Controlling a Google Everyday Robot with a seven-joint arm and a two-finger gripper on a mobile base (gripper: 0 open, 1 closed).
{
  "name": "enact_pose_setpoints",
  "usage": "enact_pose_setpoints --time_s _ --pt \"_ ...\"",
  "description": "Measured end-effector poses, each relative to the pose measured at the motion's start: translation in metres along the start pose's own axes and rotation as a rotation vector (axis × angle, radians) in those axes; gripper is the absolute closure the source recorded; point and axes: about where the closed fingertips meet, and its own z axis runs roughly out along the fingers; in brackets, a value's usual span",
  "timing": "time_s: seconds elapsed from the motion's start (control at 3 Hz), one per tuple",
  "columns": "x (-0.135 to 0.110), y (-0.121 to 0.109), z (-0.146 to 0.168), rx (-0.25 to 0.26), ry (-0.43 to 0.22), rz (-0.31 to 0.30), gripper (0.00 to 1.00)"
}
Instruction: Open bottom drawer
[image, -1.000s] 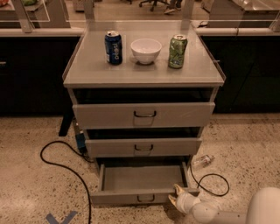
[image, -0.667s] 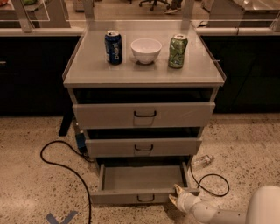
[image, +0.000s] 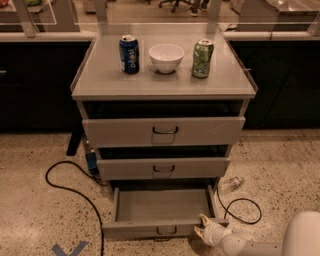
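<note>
The bottom drawer (image: 145, 230) is pulled well out of the grey cabinet. Its flat grey tray (image: 162, 205) shows bare, and a small dark wire handle (image: 166, 231) sits on its front. My gripper (image: 201, 227) is low at the drawer's front right corner, just right of the handle, with the pale fingers (image: 204, 220) close to the front panel. The white arm (image: 260, 245) reaches in from the lower right. The two drawers above, the middle drawer (image: 162, 168) and the top drawer (image: 164, 131), stand slightly out.
On the cabinet top (image: 100, 80) stand a blue can (image: 129, 54), a white bowl (image: 166, 57) and a green can (image: 202, 58). Black cables (image: 65, 182) loop on the speckled floor at left and right (image: 245, 210). A clear bottle (image: 231, 183) lies right of the cabinet.
</note>
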Motion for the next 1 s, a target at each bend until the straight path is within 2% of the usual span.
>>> enact_pose_setpoints --time_s 0.67,1.0 --pt "-0.006 -0.001 -0.005 0.000 0.000 0.000 1.00" --pt "0.007 0.011 -0.012 -0.005 0.015 0.019 1.00"
